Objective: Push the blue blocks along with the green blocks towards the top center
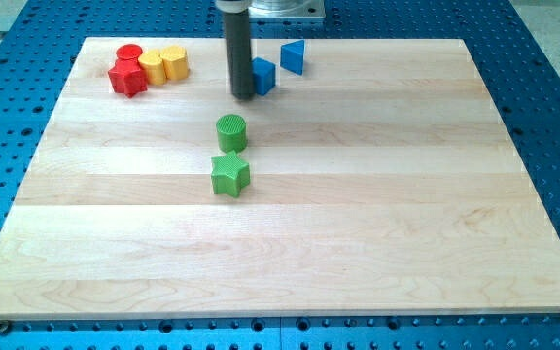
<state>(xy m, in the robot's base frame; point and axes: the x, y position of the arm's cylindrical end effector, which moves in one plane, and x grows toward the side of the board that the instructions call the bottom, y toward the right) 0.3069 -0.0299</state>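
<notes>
A blue cube (263,75) sits near the view's top centre, with a blue triangular block (294,56) just to its upper right. A green cylinder (230,132) stands below them, and a green star block (229,175) lies just below the cylinder, nearly touching it. My tip (243,94) is at the lower left side of the blue cube, touching or almost touching it, and above the green cylinder. The rod hides the cube's left edge.
A cluster at the view's top left holds a red cylinder (128,53), a red star block (127,79), a yellow block (153,66) and a yellow heart-shaped block. The wooden board (358,214) lies on a blue perforated table (552,87).
</notes>
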